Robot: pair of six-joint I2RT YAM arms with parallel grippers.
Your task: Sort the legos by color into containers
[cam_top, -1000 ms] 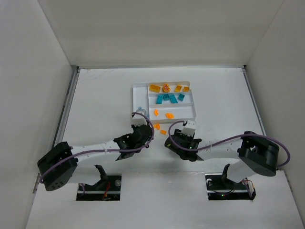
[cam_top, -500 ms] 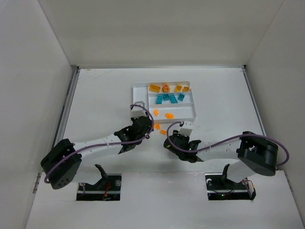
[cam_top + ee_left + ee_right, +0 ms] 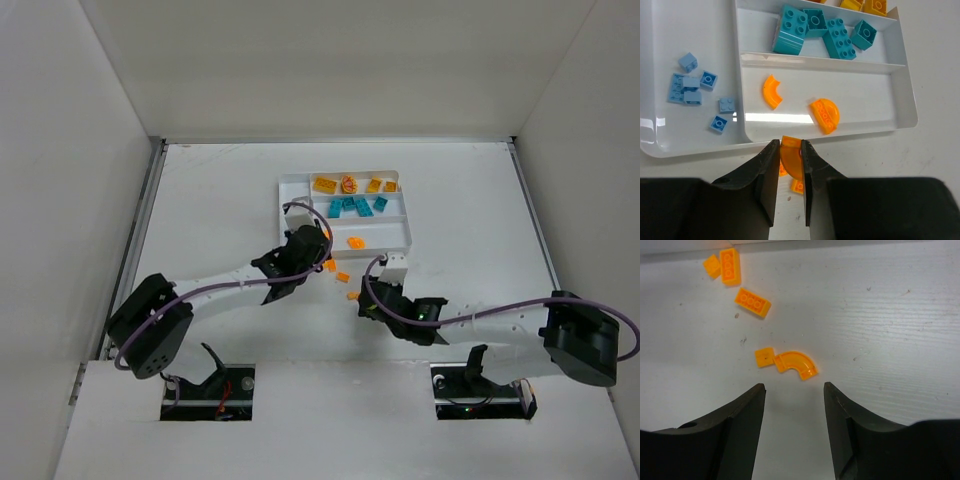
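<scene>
A: Now, the left claw (image 3: 789, 145) is clamped on an orange curved piece (image 3: 791, 160), low centre of its wrist view, just short of the tray (image 3: 908, 97) rim.

B: Thin grip, that. The curve could twist out and drop on the table (image 3: 940, 165), outside the tray.

A: Or it lets go too far up the frame, and the piece hops past the two orange curves (image 3: 771, 91) into the teal bricks (image 3: 825, 30).

B: The right claw (image 3: 794, 386) is open and empty. It hangs over an orange elbow (image 3: 796, 364) touching a small orange square (image 3: 764, 357), mid-frame.

A: Close there and it may pinch both, or flick the square away.

B: And the two claws work near each other, centre of the top view. A bump is possible.
</scene>
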